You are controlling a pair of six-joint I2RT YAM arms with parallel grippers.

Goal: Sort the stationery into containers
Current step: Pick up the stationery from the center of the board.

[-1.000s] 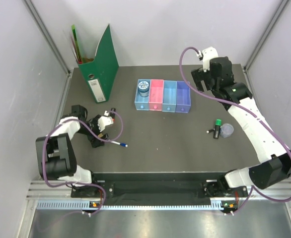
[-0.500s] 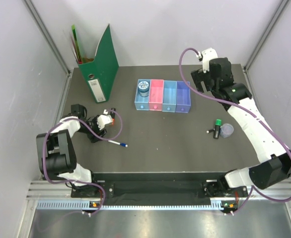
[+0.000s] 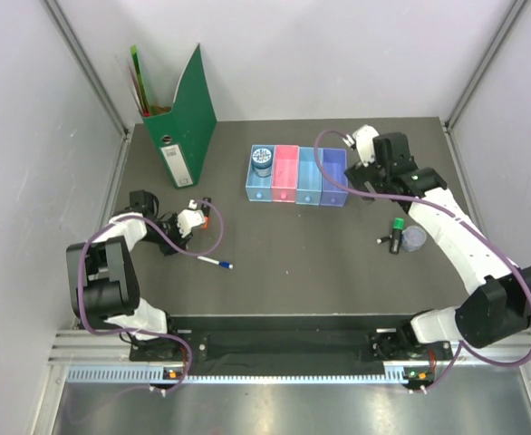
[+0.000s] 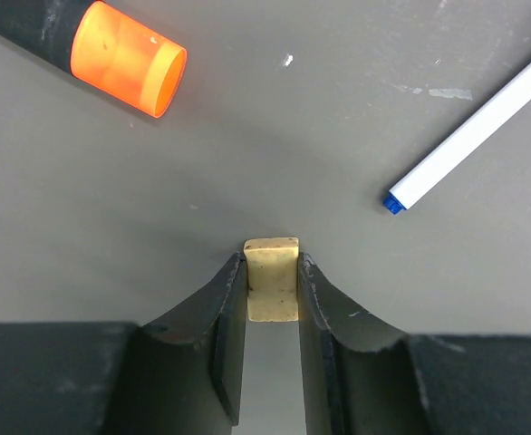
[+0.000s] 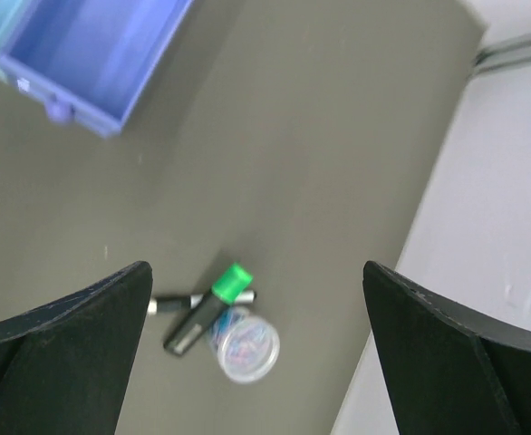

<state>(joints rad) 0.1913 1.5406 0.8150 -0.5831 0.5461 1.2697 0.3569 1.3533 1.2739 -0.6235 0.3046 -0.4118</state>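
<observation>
Left wrist view: tan block (image 4: 273,288) sits pinched inside left gripper (image 4: 271,265).

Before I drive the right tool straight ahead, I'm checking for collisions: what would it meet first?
Probably the green-capped marker, lying on the table beside the clear disc, almost centred between the open jaws of the right tool. Depth is unclear, so treat that as likely.
</observation>
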